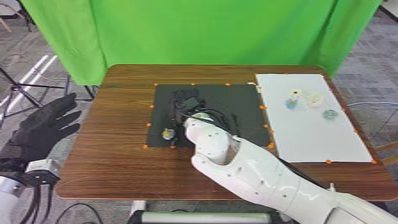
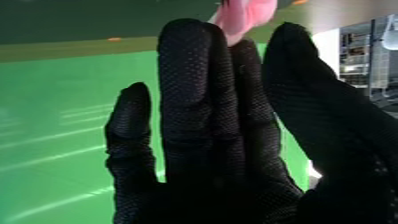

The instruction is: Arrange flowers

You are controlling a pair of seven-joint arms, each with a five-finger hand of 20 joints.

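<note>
Just past the right hand's (image 1: 185,96) fingertips, the way is partly blocked by a pink thing (image 2: 247,16). Right of the fingers, room is left over the mat (image 1: 244,97), bounded by small items (image 1: 291,103). Behind the fingers, passage is narrowed by a yellowish item (image 1: 169,134).

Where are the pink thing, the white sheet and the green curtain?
Pink thing (image 2: 252,13): right wrist view, on its middle.
White sheet (image 1: 315,142): head view, on its bare near part.
Green curtain (image 1: 213,35): head view, on its middle.

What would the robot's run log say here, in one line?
right hand: open, over black mat | pink piece: near its fingertips | left hand: open, beside table
</note>
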